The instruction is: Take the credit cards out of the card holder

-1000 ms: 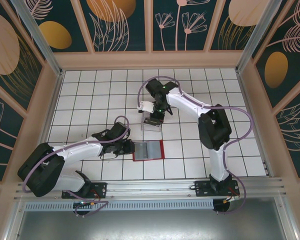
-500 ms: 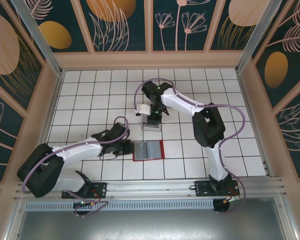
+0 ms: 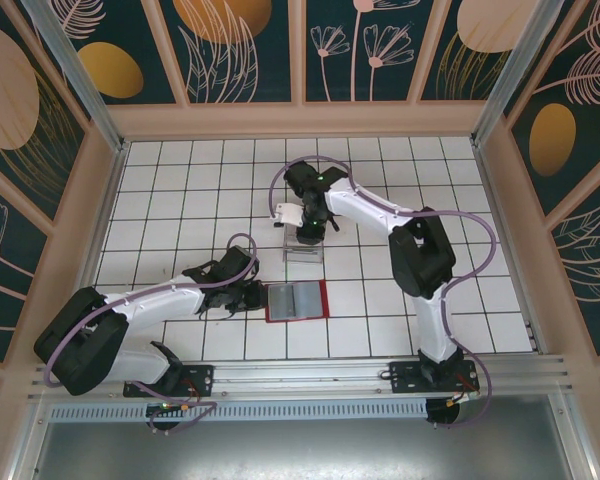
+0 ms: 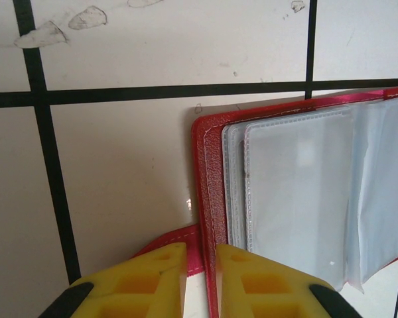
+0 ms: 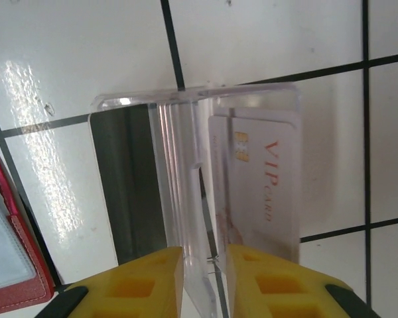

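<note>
The red card holder lies open on the tiled table, its clear sleeves facing up; I cannot tell whether a card is inside them. My left gripper is partly open around the holder's left red cover edge. A whitish credit card printed "VIP card" lies in the clear plastic box, with a second card edge beside it. My right gripper hangs over that box, its jaws slightly apart around the box's clear inner wall, gripping nothing.
A corner of the red holder shows left of the box. The box's left half is dark grey. Wooden walls frame the white tiled table, with free tiles at the back and right.
The right gripper's jaws have parted over the clear box, and it has shifted slightly left. The left arm and the card holder have stayed still.
</note>
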Action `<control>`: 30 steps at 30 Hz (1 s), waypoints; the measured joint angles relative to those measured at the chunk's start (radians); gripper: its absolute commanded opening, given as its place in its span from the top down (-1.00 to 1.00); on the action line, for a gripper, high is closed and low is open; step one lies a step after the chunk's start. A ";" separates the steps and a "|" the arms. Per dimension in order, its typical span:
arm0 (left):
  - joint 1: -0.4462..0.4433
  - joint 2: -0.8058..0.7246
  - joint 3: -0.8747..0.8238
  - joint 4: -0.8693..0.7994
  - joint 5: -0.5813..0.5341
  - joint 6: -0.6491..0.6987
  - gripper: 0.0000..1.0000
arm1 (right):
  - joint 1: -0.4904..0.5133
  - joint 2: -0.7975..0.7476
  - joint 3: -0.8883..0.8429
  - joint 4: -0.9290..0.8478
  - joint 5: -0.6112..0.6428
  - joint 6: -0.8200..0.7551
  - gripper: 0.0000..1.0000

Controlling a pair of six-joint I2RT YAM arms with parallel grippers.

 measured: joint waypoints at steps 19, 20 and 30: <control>0.000 0.000 0.000 0.000 0.000 0.000 0.59 | 0.067 -0.083 -0.122 0.096 0.023 0.069 -0.04; 0.000 0.000 0.000 0.000 0.000 0.000 0.59 | 0.067 -0.083 -0.122 0.103 0.029 0.070 -0.02; 0.000 0.000 0.000 0.000 0.000 0.000 0.59 | 0.063 -0.083 -0.122 0.168 0.109 0.073 0.03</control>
